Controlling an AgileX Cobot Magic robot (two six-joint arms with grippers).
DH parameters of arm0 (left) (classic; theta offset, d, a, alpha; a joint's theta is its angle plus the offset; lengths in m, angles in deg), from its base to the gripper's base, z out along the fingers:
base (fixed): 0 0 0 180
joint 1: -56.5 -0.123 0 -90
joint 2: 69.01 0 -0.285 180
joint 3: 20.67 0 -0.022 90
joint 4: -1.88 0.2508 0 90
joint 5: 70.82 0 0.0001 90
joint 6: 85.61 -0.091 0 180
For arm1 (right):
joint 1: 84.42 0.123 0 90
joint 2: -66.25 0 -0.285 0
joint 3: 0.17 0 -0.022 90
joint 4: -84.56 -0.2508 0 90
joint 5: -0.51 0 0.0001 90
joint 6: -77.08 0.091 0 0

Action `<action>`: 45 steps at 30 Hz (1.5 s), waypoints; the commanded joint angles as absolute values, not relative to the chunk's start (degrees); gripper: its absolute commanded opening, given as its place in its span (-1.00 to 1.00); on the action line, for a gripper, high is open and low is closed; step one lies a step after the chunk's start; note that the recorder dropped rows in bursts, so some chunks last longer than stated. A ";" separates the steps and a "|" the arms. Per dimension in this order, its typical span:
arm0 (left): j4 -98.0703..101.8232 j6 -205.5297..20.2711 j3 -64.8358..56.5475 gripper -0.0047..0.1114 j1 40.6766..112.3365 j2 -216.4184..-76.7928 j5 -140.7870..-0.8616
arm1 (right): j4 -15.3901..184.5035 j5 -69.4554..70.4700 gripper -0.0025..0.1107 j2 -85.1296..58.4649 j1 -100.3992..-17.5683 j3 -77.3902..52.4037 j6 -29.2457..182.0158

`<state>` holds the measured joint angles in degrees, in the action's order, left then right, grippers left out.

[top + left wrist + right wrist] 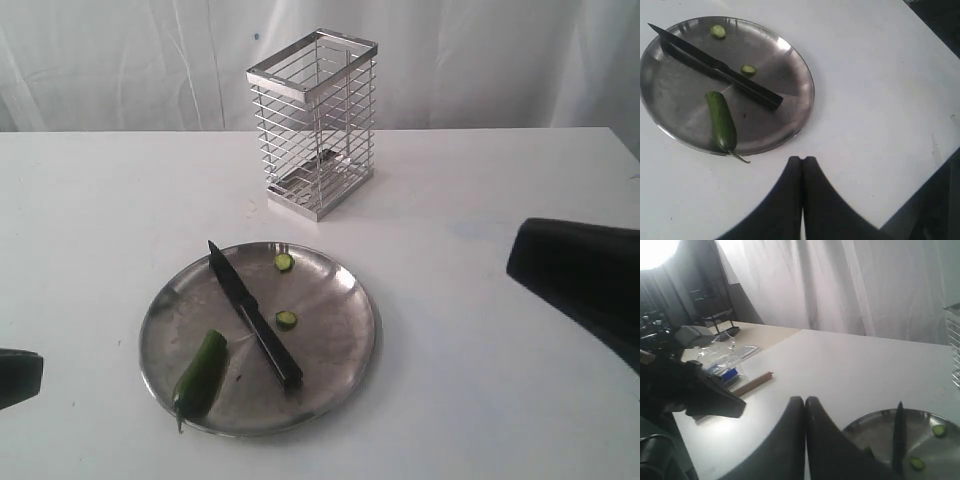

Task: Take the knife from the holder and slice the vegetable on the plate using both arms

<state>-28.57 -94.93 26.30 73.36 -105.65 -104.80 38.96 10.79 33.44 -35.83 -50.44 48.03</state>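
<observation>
Exterior view: one knife [253, 315] lies loose across the plate [345, 290], between one vegetable [201, 372] and two cut slices [286, 320]; one holder [314, 123] stands empty behind on the worktop [90, 200]. Both arms sit at the frame edges, well apart from everything. A careless regrasp could skid the blade over the slick steel and scatter the slices, I judge.

Left wrist view: the left claw [802, 161] is clenched on nothing, hanging off the plate near the vegetable's stem tip.

Right wrist view: the right claw [804, 401] is likewise clenched and empty; plate, knife and two slices show beyond it.
</observation>
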 commanded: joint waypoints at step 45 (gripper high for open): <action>-29.35 -94.58 26.67 -0.92 73.69 -105.26 -105.21 | 81.15 16.30 -0.96 58.46 -67.42 -77.39 79.88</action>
